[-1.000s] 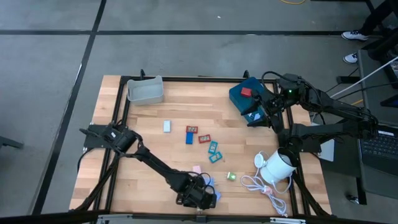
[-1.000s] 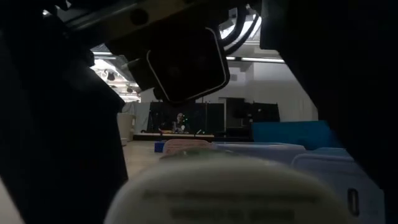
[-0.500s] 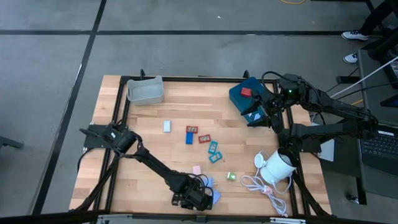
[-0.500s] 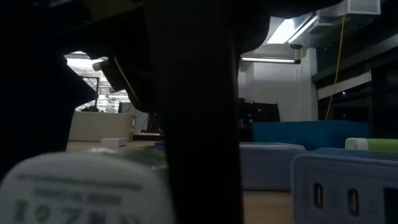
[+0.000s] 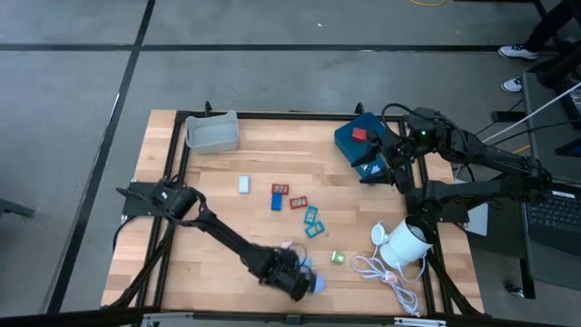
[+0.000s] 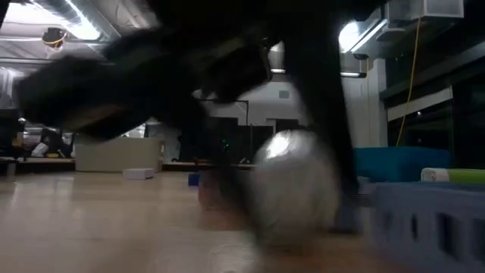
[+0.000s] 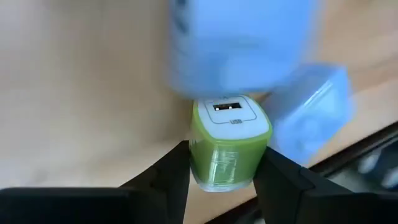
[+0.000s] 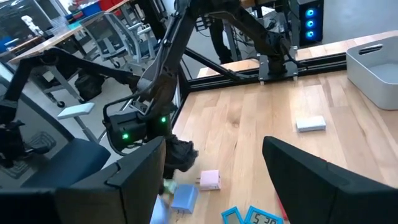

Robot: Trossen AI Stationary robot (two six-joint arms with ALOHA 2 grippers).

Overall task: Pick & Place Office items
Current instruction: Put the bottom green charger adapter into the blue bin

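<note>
- The wooden surface [image 5: 254, 173] sits on a grey floor; a black frame runs along its edges.
- A grey tray [image 5: 212, 133] stands at the far left corner, a blue tray [image 5: 359, 143] at the far right with a red piece [image 5: 359, 134] in it.
- Mid-surface lie a white piece [image 5: 243, 184], a dark blue piece [image 5: 276, 202], two red pieces [image 5: 289, 196] and two teal pieces [image 5: 314, 222], near one another.
- Nearer the front edge lie a pink piece [image 5: 286, 246] and a small green piece [image 5: 336, 258].
- A white round object [image 5: 406, 243] with its coiled cable [image 5: 381, 271] rests at the right front.
- The left gripper [image 5: 304, 285] is low at the front edge, closed tight on a green charger [image 7: 229, 146]; in the left wrist view the fingers [image 7: 169, 177] press both its sides and its white USB face points outward.
- Light blue pieces [image 7: 311, 112] lie just beside the charger, blurred.
- The right gripper [image 5: 379, 163] hovers over the near edge of the blue tray with its fingers [image 8: 143, 174] spread wide and nothing between them.
</note>
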